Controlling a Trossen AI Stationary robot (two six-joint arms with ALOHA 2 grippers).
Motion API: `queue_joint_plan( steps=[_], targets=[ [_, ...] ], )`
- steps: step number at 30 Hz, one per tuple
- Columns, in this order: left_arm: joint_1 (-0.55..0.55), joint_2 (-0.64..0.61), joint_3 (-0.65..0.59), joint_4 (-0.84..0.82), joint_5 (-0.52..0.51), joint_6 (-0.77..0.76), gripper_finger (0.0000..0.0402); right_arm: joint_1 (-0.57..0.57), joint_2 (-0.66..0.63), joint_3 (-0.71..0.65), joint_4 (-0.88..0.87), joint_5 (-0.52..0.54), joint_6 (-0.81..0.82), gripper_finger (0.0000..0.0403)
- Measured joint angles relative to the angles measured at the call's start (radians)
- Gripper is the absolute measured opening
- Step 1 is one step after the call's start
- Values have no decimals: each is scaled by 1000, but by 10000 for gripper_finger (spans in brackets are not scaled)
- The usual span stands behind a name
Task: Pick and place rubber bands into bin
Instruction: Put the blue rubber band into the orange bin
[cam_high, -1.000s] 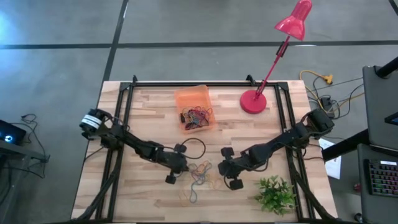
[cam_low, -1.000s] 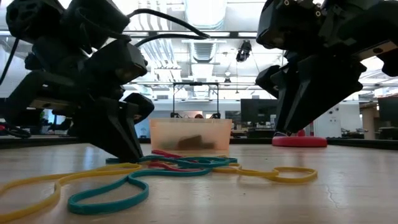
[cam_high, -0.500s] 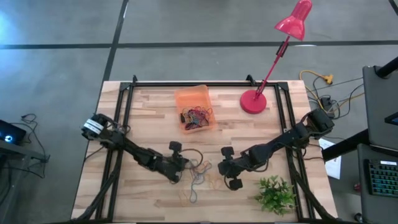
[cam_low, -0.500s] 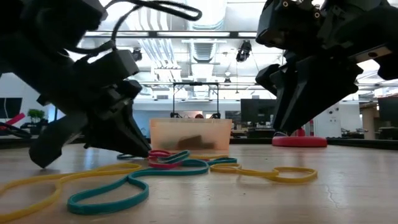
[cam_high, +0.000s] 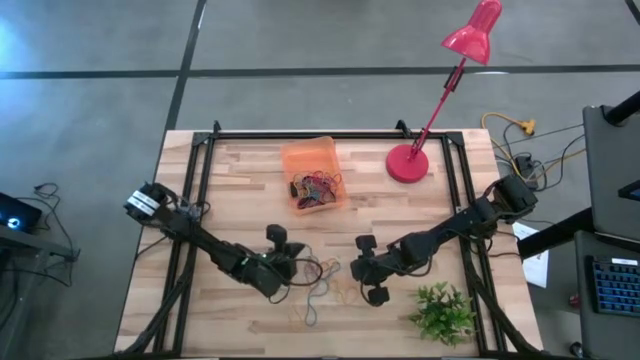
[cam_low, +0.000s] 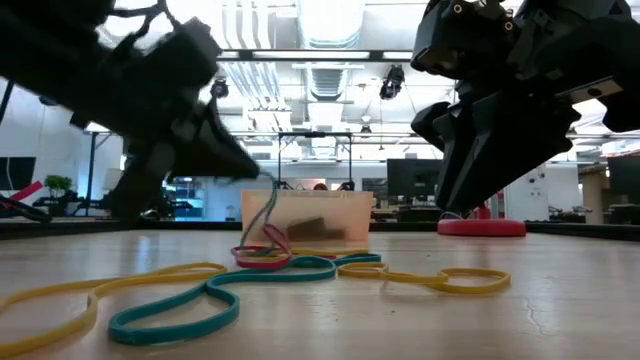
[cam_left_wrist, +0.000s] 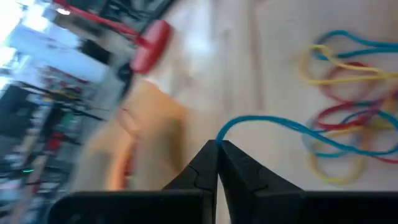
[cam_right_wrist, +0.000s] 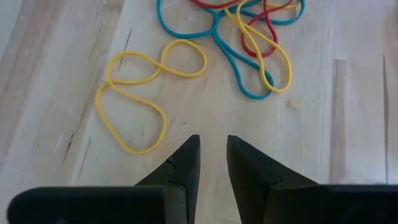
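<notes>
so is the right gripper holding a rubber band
No, the right gripper has its fingers apart with nothing between them, above bare table short of the yellow rubber band.

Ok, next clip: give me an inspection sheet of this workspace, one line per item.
Surface: light wooden slatted table, black frame rails.
Job's things: loose coloured rubber bands piled at the near middle; translucent orange plastic bin already holds several bands.
Clutter: red desk lamp at the far right; small green plant at the near right.
Grippers: left gripper shut on a blue rubber band, lifting it from the pile; right gripper slightly open, empty, above the table beside the pile.
Cables: yellow and black cables off the table's right edge.
Surroundings: grey floor; office room behind.
</notes>
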Motion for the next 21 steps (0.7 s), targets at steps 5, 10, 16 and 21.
queue_joint_plan(
  steps=[5, 10, 16, 21],
  targets=[
    [12, -81, 11, 8, -106, 134, 0, 0, 0, 0, 2, 25, 1, 68],
    [59, -192, 7, 16, -138, 257, 0, 0, 0, 0, 8, 35, -4, 68],
    [200, -305, 3, 26, -111, 373, 0, 0, 0, 0, 19, 50, -6, 68],
    [373, -345, 3, 32, 103, 391, 0, 0, 0, 0, 24, 50, -9, 68]
  ],
)
